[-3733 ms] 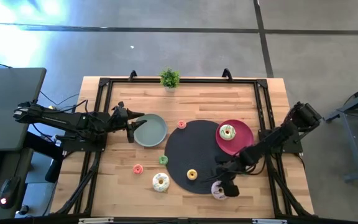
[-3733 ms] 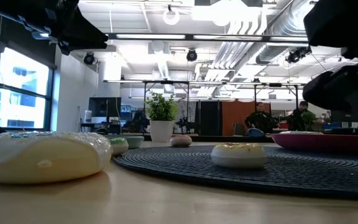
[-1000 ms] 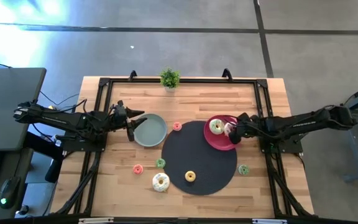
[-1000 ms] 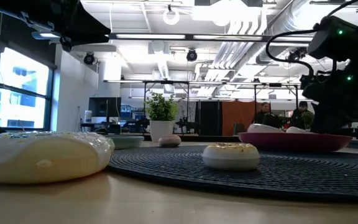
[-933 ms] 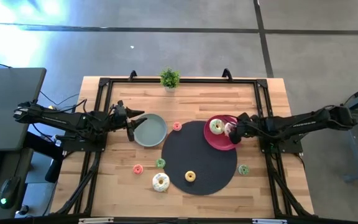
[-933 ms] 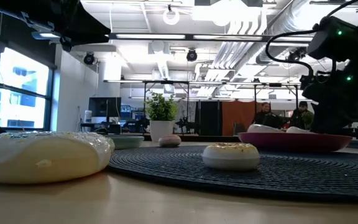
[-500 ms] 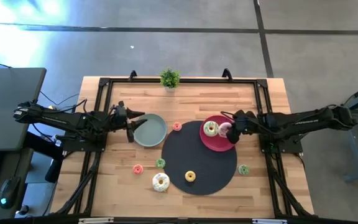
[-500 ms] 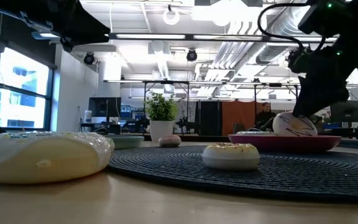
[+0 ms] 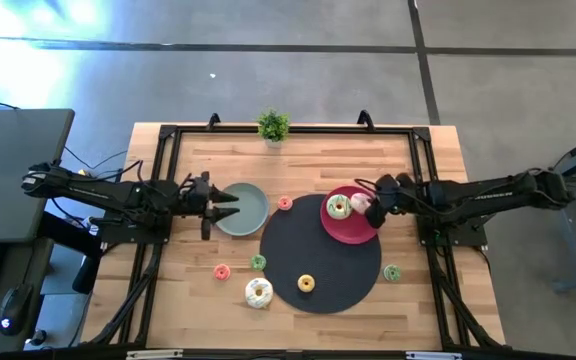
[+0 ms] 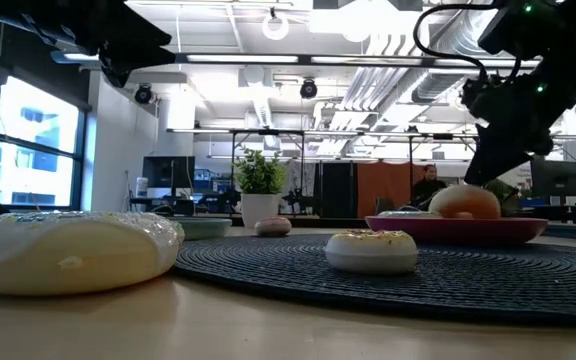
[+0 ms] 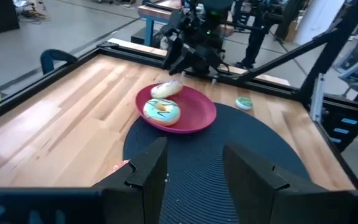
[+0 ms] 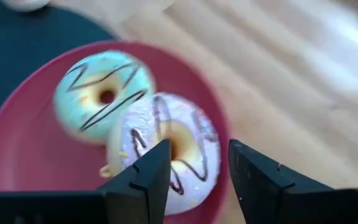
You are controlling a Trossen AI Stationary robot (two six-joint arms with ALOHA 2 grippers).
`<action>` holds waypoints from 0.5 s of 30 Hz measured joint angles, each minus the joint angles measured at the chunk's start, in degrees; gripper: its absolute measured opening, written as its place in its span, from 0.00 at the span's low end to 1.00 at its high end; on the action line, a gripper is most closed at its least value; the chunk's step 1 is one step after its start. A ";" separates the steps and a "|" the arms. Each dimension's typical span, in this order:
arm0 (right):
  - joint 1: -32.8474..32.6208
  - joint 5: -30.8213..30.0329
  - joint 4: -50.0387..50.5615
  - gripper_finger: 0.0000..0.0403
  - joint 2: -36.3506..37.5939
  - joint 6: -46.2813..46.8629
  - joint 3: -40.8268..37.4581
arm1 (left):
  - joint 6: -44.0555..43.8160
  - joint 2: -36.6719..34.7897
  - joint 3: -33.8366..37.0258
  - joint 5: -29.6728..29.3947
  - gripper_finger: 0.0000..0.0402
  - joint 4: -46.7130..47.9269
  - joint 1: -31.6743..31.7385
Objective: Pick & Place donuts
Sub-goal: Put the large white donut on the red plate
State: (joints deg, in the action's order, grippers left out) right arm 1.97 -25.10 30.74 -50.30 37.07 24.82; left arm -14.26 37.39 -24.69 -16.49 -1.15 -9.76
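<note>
Nearest the low camera, filling the lower left of its frame, I have a big cream donut (image 10: 73,250), smooth and glossy like moulded plastic, lying flat on the pale wood table (image 9: 188,300); just beyond it a small yellow-topped donut (image 10: 372,249) rests on the black mat (image 10: 418,275), whose ribbed weave reads as coarse and grippy. In the high view two small ones, a pink donut (image 9: 222,271) and a green donut (image 9: 258,262), lie on bare wood left of the mat, with another green one (image 9: 392,272) at lower right. The step in hand is the drop on the red plate (image 9: 348,228), right of frame centre: my right gripper (image 9: 376,204) hangs over the plate with its jaws apart, and the pink-frosted donut (image 12: 166,149), striped with dark icing, lies tilted beneath them, touching the mint-frosted donut (image 12: 104,93). I judge it released, so my next move is to lift clear without catching it, then go for a loose donut. My left gripper (image 9: 218,207) waits with jaws spread at the near edge of the smooth grey-green plate (image 9: 248,208). Farthest off, a small potted plant (image 9: 273,127) marks the table's upper edge.
</note>
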 joint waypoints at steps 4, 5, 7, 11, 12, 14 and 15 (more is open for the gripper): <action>0.42 -0.47 -3.26 0.37 0.00 -0.59 0.00 | 0.00 0.00 0.00 -1.00 0.37 0.00 0.00; 0.42 0.62 -5.63 0.37 0.00 -1.90 0.00 | 0.07 0.02 0.00 -1.03 0.37 0.00 0.00; 0.18 3.77 -12.33 0.37 0.00 -6.04 0.00 | 0.30 0.02 0.00 -1.02 0.37 0.02 0.00; -1.37 10.97 -28.74 0.37 -0.45 -13.62 0.00 | 0.44 0.02 0.00 -1.00 0.37 0.02 0.00; -2.11 12.05 -32.33 0.37 -0.99 -15.06 0.00 | 0.46 0.02 0.00 -0.78 0.37 0.01 0.00; -3.99 13.53 -37.79 0.37 -3.02 -17.43 0.00 | 0.83 0.04 0.00 1.21 0.37 0.02 0.00; -5.07 13.63 -40.10 0.37 -4.55 -18.07 0.00 | 0.87 0.31 0.00 2.84 0.37 -0.08 0.00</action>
State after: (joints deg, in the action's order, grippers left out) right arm -3.10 -11.47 -9.37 -54.86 18.99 24.82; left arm -13.39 37.69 -24.69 -13.66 -1.23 -9.76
